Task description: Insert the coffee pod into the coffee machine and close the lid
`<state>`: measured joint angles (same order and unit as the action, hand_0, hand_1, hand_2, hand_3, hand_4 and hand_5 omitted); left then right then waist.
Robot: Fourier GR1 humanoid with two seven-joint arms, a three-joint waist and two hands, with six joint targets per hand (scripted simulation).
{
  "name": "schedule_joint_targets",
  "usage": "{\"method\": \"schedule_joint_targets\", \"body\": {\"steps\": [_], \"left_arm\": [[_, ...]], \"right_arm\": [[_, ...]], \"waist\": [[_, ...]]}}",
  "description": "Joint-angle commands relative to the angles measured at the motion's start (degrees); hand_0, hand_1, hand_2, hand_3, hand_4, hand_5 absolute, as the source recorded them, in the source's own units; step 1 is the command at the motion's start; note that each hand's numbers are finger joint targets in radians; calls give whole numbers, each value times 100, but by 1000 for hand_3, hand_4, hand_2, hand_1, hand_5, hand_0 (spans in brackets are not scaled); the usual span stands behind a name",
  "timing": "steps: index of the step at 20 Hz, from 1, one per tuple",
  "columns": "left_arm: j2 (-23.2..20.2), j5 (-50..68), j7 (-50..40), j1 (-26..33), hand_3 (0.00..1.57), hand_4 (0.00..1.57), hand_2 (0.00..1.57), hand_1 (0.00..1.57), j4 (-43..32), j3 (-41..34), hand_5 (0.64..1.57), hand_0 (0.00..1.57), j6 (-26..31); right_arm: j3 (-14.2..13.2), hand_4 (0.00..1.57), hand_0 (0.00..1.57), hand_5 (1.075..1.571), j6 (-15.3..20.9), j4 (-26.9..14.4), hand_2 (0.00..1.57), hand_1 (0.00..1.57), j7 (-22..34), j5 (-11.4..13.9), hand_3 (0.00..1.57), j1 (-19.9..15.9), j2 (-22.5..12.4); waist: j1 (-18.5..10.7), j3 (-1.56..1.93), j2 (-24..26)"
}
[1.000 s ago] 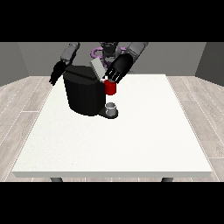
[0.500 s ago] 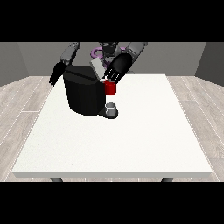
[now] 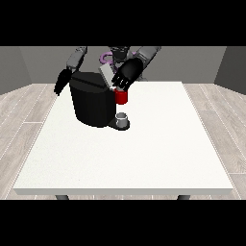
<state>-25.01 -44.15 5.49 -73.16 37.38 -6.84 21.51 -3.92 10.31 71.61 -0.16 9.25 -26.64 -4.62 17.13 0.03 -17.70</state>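
My hand at the view's right (image 3: pixel 127 74), fingers curled, should press the coffee pod down into the red holder of the coffee machine (image 3: pixel 93 103).

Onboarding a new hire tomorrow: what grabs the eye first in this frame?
The black coffee machine at the table's far left, with a red thing at the machine on its front. The hand at the view's right hovers just above that red thing, by the raised lid. A grey thing sits on the machine's base.

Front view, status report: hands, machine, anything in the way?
Hand at view's right over red pod holder. Other hand hangs beside machine. Grey cup under spout.
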Motion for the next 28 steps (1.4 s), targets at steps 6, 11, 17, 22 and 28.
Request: {"method": "schedule_joint_targets", "body": {"steps": [6,11,17,22,28], "left_arm": [[-213,-528,587,352,1068,0,1190,1162,59,405,1571,1162,-490],[-118,-453,351,149,1016,0,1136,1115,-91,239,1571,1115,-495],[-313,-336,611,-25,956,0,1179,1206,-229,-26,1571,1206,-664],[-211,-436,693,-31,971,0,1186,1212,-94,40,1571,1212,-911],[-508,-563,834,-348,841,0,1115,1144,-71,83,1571,1144,-745]], "right_arm": [[-83,0,0,1571,-28,133,0,0,-76,-42,0,68,-111],[-134,0,0,1571,-145,100,0,0,-77,-90,0,-8,-225],[178,42,0,1571,-43,436,0,0,262,87,0,1,-8],[140,144,0,1571,64,228,0,0,-74,125,0,12,43],[75,218,0,1571,26,150,0,0,-162,137,0,-220,-78]], "waist": [[-44,-2,-140],[125,0,-269],[320,-3,-250],[220,-1,-445],[281,0,-582]]}}
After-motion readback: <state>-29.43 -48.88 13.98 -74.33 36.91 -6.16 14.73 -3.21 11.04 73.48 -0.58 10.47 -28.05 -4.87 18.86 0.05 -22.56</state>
